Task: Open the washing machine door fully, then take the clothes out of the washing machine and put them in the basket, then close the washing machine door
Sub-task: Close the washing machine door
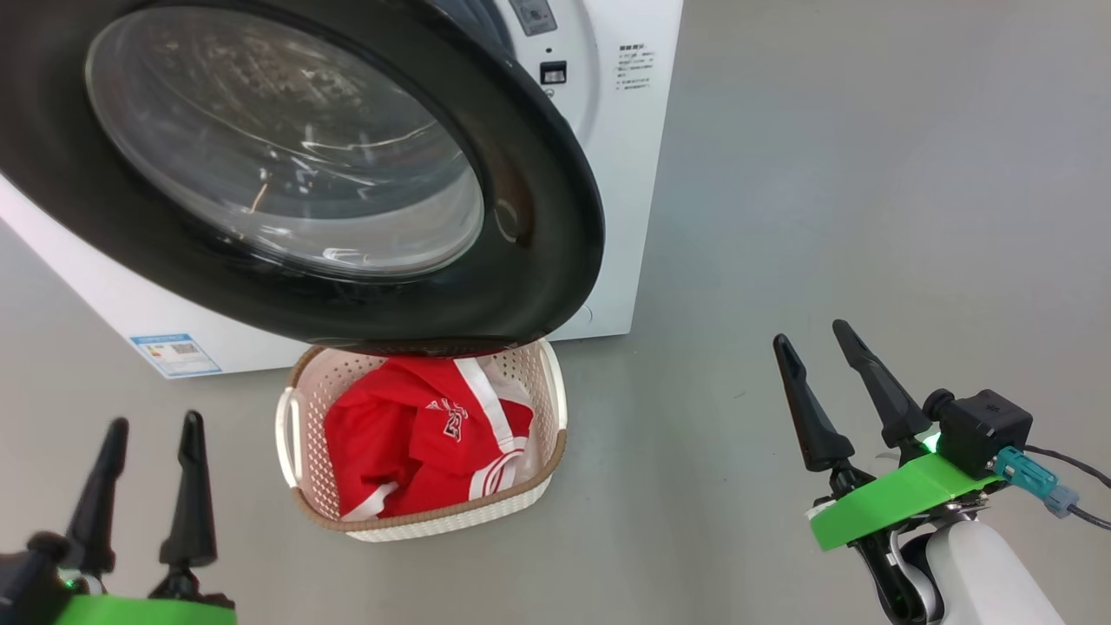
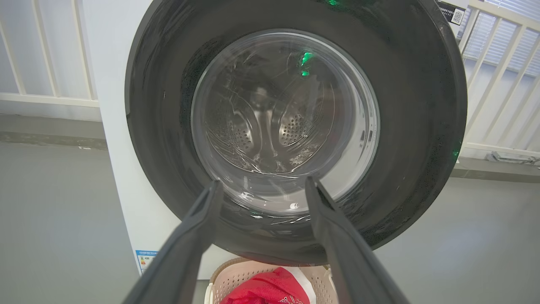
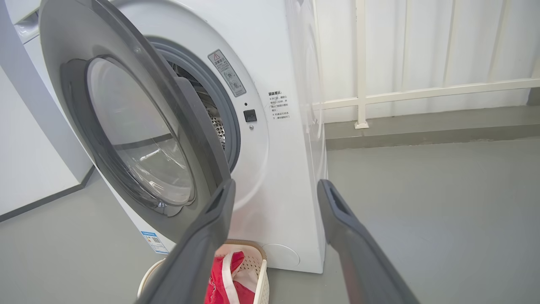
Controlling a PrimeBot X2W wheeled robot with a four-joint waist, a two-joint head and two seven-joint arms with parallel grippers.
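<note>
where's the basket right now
In the head view the basket sits on the floor left of centre, before the washing machine, its far end under the open washing machine door, red clothes inside.

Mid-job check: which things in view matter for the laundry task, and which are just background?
Job:
washing machine
washing machine door, open
clothes, in the basket
left gripper and right gripper, both open, empty

Background:
white railing
grey floor
</note>
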